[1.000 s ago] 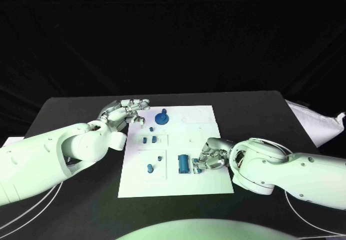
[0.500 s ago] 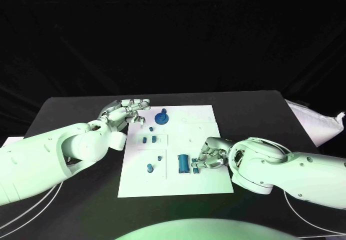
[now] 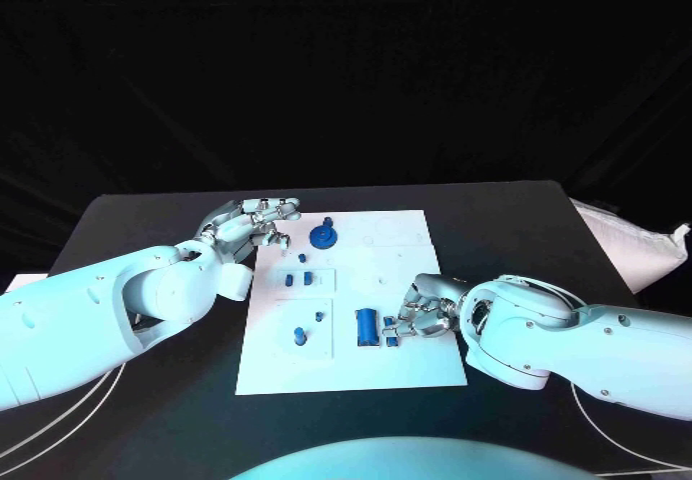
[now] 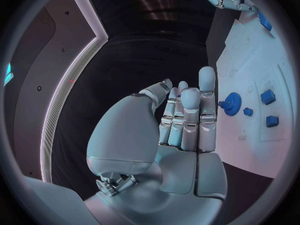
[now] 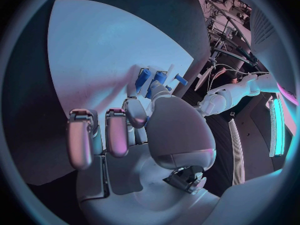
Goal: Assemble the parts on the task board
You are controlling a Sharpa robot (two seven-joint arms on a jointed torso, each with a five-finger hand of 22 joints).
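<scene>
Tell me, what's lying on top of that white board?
Small blue parts lie on the task board: a gear and a long block. The right hand covers part of its edge.

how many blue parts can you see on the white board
About 8. A gear at the far end; three small pieces in the upper middle; two lower left; a long block and a small piece beside the right hand, which may hide more.

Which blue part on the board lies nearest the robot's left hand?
The round gear-like part at the task board's far end, beside the left hand; the other blue parts lie nearer the robot.
</scene>
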